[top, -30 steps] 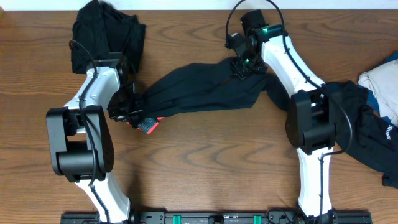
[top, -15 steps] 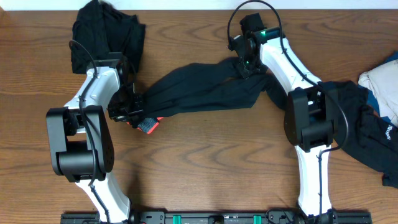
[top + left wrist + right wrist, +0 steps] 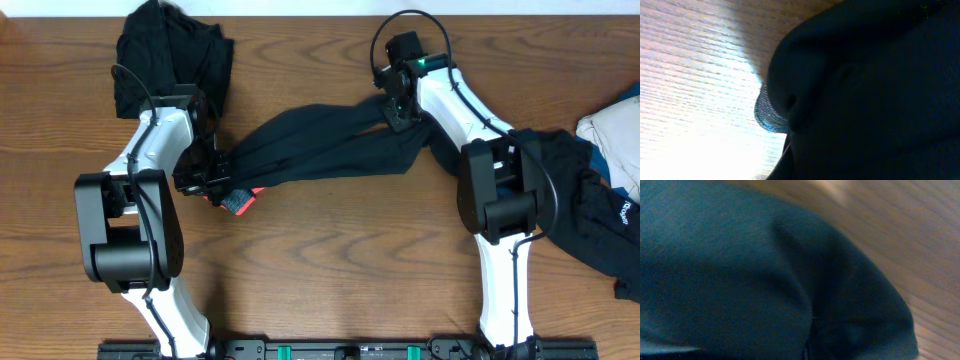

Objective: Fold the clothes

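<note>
The long black trouser piece lies stretched across the middle of the tabletop, running from left of centre up towards the far edge. Its coral-red band shows at the left end. The left tool is clamped on that left end, and dark fabric fills its wrist view. The right tool is closed on the far right end of the same piece, with cloth filling its wrist view too. A black heap sits at the far left corner. A black garment and a white garment lie at the right edge.
</note>
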`<state>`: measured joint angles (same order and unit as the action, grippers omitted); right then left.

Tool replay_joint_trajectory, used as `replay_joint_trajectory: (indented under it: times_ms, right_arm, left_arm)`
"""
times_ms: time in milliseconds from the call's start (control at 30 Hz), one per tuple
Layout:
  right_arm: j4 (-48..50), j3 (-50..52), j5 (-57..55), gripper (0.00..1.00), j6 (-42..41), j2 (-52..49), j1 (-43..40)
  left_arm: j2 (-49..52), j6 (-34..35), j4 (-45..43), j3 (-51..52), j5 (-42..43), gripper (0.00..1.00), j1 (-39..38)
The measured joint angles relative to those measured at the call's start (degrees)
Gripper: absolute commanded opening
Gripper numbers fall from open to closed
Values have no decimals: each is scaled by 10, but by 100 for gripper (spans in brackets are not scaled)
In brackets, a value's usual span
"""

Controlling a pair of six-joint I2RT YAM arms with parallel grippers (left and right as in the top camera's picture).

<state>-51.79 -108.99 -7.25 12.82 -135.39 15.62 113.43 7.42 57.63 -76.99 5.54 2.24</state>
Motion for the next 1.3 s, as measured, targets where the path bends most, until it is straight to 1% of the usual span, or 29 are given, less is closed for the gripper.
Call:
replay_joint_trajectory:
  times_ms: [100, 233, 500, 600, 667, 733, 767, 833, 867, 967, 1033, 1067, 1133, 1200, 1300]
  right_arm:
    - [0, 1, -31, 1, -5, 0, -10]
    - [0, 2, -67, 8, -20, 0, -32]
    - [7, 4, -144, 9, -45, 0, -82]
    - [15, 4, -204, 11, -57, 0, -99]
    - [18, 4, -240, 11, -62, 0, -110]
    - [18, 4, -271, 10, -64, 0, -117]
    - [18, 4, -284, 10, -65, 0, -120]
    - [17, 4, -302, 7, -66, 0, -120]
    - [17, 4, -307, 5, -69, 0, -120]
    - [8, 4, -310, 6, -79, 0, -119]
    - [-3, 4, -294, 8, -83, 0, -118]
    - [-7, 4, -281, 8, -85, 0, -118]
    - [-14, 4, -244, 11, -88, 0, -115]
    - [-16, 2, -193, 15, -89, 0, -110]
    - [-16, -5, -82, 25, -78, 2, -99]
  left_arm:
    - [0, 0, 0, 0, 0, 7, 0]
    - [0, 0, -3, 0, 0, 7, 4]
    - [0, -2, -3, -10, -5, 7, 42]
    - [0, -11, 0, -25, -27, 12, 55]
    - [0, -16, 0, -38, -39, 13, 64]
    - [0, -21, -1, -52, -47, 17, 69]
    - [0, -25, -2, -59, -48, 23, 69]
    - [0, -33, -3, -76, -51, 31, 68]
    - [0, -35, -3, -87, -54, 40, 67]
    - [0, -46, 0, -113, -57, 73, 67]
    - [0, -51, 7, -126, -58, 87, 67]
    - [0, -49, 11, -133, -60, 92, 67]
    - [0, -52, 21, -143, -59, 99, 67]
    - [0, -51, 36, -153, -59, 98, 67]
    - [0, -51, 84, -173, -51, 98, 66]
